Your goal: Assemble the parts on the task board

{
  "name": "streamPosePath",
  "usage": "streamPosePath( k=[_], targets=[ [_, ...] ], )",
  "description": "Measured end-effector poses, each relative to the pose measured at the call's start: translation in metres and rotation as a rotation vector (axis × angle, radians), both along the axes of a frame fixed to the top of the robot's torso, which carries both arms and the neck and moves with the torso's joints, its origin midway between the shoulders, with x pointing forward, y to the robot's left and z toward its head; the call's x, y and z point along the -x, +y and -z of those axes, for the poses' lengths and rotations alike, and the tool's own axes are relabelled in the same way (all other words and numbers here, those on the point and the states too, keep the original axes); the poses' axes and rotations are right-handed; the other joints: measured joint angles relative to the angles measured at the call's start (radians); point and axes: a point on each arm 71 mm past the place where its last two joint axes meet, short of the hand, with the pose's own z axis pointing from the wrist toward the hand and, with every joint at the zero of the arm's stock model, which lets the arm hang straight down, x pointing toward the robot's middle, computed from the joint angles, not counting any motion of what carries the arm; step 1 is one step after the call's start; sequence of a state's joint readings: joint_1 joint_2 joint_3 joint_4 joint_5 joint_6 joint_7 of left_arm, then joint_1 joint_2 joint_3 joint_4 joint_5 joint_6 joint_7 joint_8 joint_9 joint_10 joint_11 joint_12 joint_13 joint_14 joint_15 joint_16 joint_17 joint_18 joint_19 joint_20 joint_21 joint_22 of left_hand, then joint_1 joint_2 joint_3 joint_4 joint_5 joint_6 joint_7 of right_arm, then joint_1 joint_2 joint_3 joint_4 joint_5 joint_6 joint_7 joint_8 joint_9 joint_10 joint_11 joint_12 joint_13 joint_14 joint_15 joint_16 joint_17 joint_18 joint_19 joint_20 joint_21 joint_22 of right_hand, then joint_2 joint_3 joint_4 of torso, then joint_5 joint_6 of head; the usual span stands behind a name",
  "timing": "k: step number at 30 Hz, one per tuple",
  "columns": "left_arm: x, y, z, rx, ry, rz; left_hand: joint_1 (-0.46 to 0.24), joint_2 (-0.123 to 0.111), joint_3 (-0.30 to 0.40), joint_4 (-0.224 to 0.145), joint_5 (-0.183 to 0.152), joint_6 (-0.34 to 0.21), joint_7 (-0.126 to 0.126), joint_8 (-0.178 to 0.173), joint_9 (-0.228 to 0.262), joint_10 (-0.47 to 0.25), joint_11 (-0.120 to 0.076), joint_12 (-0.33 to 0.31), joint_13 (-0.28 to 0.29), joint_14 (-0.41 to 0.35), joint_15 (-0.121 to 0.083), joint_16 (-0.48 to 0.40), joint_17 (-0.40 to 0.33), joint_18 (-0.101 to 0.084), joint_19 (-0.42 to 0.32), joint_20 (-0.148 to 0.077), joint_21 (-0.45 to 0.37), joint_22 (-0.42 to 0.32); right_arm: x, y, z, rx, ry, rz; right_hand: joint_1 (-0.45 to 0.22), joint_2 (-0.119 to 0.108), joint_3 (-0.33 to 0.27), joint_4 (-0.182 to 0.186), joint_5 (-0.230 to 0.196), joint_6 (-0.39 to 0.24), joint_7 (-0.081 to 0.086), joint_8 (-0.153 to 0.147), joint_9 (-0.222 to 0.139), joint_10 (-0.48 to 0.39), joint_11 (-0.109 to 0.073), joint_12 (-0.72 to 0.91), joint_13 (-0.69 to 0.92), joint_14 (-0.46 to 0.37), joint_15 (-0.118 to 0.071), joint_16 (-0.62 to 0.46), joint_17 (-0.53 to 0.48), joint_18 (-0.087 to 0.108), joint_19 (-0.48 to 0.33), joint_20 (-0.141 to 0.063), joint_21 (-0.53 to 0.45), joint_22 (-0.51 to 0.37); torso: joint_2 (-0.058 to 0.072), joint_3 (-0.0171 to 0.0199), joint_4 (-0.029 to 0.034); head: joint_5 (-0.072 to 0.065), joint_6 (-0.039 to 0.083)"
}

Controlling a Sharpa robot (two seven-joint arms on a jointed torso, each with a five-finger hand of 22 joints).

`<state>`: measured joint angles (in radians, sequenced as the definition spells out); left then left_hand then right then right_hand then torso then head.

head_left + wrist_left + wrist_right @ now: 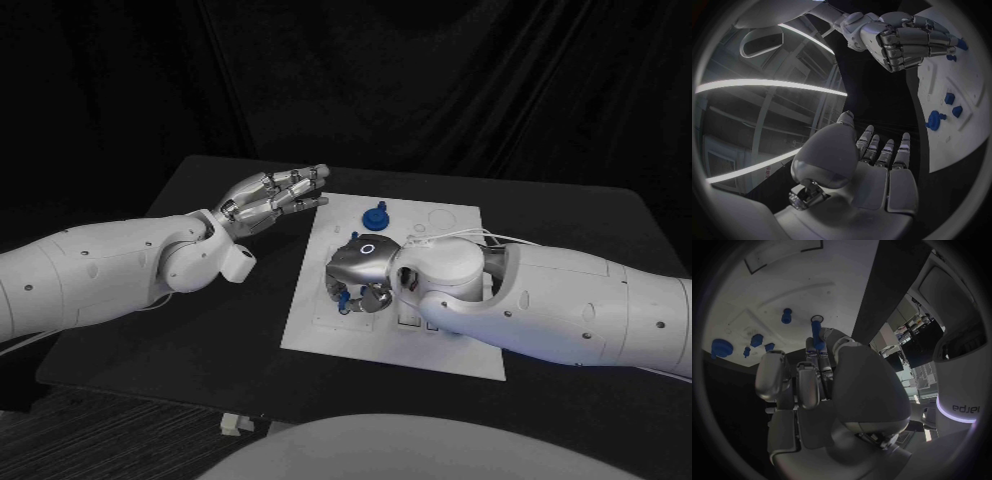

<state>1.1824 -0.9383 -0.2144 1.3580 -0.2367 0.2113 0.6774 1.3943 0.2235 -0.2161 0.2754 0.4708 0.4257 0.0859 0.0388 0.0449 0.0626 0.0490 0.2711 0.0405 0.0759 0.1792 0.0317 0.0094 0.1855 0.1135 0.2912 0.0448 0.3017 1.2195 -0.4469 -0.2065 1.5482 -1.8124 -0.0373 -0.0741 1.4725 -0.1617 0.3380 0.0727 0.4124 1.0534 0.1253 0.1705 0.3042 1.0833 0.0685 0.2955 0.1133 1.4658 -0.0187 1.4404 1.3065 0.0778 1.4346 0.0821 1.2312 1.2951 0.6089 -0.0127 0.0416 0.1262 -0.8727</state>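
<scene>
Flat white task board (433, 345), small blue parts (375, 217)

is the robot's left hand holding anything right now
No. The left hand hovers beside the task board, fingers extended and nothing in its palm.

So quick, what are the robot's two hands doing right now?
Left hand: open, holding nothing, beside the task board.
Right hand: pinching a blue part over the board.

My head camera looks down on the task board (440, 225); both my wrist cameras, close behind my palms, share it.
</scene>
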Motion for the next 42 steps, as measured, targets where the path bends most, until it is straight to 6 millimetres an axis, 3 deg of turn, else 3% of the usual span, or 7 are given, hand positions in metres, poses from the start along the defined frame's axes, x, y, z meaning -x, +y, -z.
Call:
streamPosePath(
  k=[42],
  targets=[
    [0.000,-0.002,0.001,0.002,0.011,0.014,0.000,0.000,0.000,0.000,0.000,0.000,0.000,0.000,0.000,0.000,0.000,0.000,0.000,0.007,0.007,0.007,0.000,0.000,0.000,0.000,0.000,0.000,0.002,-0.003,0.010,0.028,0.021,0.000,0.000,0.000,0.012,-0.012,0.000,-0.002,-0.002,0.000,0.003,0.001,0.001,0.000,0.004,0.000,0.000,0.000,0.000,0.000,0.000,0.000,-0.002,0.000,0.000,0.0003,0.0000,0.000,0.000]
  ],
)
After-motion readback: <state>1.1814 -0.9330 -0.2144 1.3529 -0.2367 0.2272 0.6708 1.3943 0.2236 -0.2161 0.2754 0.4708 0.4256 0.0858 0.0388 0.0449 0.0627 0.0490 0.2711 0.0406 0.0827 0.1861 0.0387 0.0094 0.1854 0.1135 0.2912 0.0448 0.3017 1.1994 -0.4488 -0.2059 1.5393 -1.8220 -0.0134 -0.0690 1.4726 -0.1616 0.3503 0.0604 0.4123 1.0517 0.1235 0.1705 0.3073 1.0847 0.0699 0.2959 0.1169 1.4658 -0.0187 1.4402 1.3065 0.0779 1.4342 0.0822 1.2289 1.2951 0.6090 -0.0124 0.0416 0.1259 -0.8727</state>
